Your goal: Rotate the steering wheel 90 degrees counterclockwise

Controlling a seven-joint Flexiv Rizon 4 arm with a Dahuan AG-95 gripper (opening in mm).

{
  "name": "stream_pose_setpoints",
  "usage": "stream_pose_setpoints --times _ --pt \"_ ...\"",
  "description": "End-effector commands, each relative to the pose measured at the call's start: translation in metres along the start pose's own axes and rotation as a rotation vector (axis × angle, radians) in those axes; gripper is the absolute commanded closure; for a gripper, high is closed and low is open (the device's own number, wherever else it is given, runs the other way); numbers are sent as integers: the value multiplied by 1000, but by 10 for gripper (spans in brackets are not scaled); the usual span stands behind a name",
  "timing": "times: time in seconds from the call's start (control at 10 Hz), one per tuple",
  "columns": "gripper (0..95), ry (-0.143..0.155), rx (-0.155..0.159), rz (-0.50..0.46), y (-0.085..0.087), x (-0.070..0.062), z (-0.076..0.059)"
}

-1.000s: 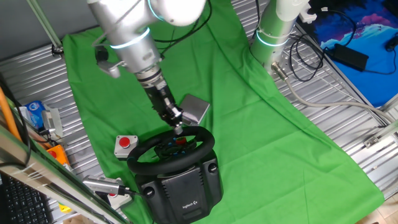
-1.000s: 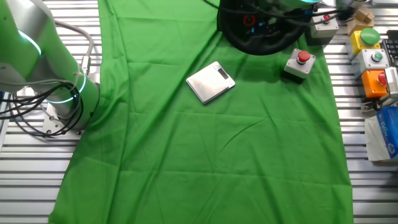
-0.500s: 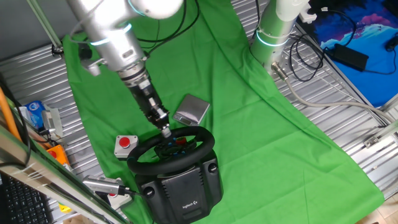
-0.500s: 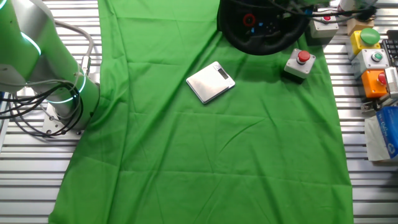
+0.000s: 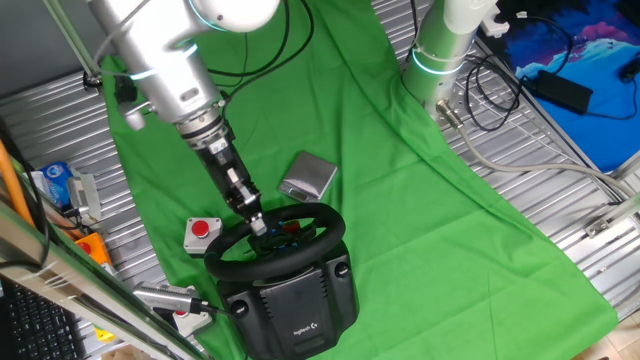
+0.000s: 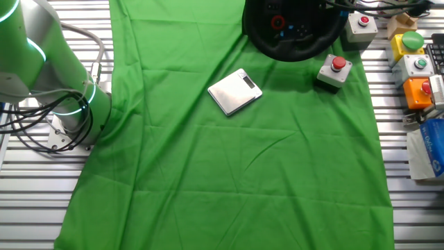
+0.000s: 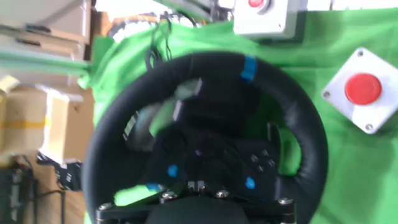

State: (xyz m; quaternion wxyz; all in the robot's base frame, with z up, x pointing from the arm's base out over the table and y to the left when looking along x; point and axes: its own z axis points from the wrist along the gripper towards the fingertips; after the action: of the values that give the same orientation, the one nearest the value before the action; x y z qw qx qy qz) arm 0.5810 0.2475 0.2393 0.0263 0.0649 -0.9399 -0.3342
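The black steering wheel sits on its bulky black base at the near edge of the green cloth. It also shows in the other fixed view and fills the hand view, where a blue mark lies on the rim at upper right. My gripper reaches down to the far left part of the wheel, just inside the rim. In the hand view my gripper has its fingers close together, with nothing seen between them. The contact point is hidden.
A grey box with a red button stands just left of the wheel. A second button box and more boxes lie beyond. A silver scale lies behind the wheel. Another arm's base stands at the back.
My arm has swung left, and the gripper tip has slid from the wheel's far side to its far left. Any turn of the wheel is too small to tell.
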Motion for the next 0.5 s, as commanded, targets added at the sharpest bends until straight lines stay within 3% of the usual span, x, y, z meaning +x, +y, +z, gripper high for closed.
stream_pose_setpoints --times 0.1,0.5 --pt "950 -22 -22 19 6 -7 5" --pt "950 -47 -30 47 14 -15 17"
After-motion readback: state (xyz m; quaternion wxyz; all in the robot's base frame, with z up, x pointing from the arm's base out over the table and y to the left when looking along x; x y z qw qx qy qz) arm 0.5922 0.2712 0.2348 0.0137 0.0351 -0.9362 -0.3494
